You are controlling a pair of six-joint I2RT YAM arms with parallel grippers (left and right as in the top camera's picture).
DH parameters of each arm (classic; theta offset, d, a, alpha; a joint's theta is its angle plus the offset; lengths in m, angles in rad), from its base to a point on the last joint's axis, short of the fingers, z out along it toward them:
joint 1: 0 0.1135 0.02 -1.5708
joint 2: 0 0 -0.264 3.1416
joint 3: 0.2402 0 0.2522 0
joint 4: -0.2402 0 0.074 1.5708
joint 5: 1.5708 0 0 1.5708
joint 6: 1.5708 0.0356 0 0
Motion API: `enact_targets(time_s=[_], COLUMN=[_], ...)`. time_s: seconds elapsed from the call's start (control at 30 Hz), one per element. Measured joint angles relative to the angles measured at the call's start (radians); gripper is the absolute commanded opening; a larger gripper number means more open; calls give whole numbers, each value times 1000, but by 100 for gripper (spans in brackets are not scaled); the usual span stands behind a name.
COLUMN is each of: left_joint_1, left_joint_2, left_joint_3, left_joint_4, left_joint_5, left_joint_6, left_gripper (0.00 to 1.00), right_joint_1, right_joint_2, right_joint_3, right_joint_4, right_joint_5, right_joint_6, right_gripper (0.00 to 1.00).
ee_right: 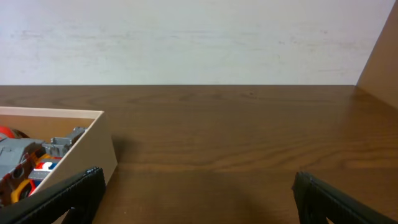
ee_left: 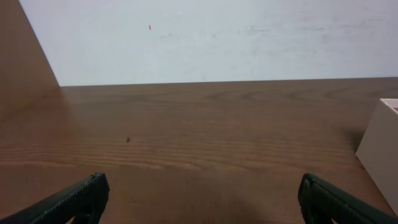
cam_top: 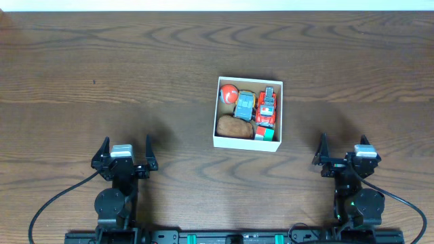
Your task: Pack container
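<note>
The container [cam_top: 217,112], a small square white-walled box, sits right of the table's middle. Inside it lie a red-orange ball [cam_top: 229,93], a blue toy car [cam_top: 244,105], a red toy truck [cam_top: 267,106], a brown lump [cam_top: 234,127] and a small red-and-green piece [cam_top: 266,133]. Its wall shows at the right edge of the left wrist view [ee_left: 380,149], and its corner with toys shows at the left of the right wrist view [ee_right: 93,146]. My left gripper [cam_top: 125,153] is open and empty at the near left. My right gripper [cam_top: 344,150] is open and empty at the near right.
The dark wooden table [cam_top: 102,74] runs to a pale wall at the back. Black cables [cam_top: 47,207] trail from both grippers outward to the near edge. A small dark speck [cam_top: 94,83] lies on the table at the left.
</note>
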Motion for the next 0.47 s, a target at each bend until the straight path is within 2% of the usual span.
enact_targets(time_s=[0.47], left_joint_1=[0], left_joint_2=[0], left_joint_3=[0], left_joint_4=[0], left_joint_5=[0], left_joint_6=[0], left_gripper=[98], right_joint_1=[0], right_joint_2=[0], right_joint_3=[0], right_joint_4=[0], right_joint_5=[0], right_joint_6=[0], right_gripper=[99])
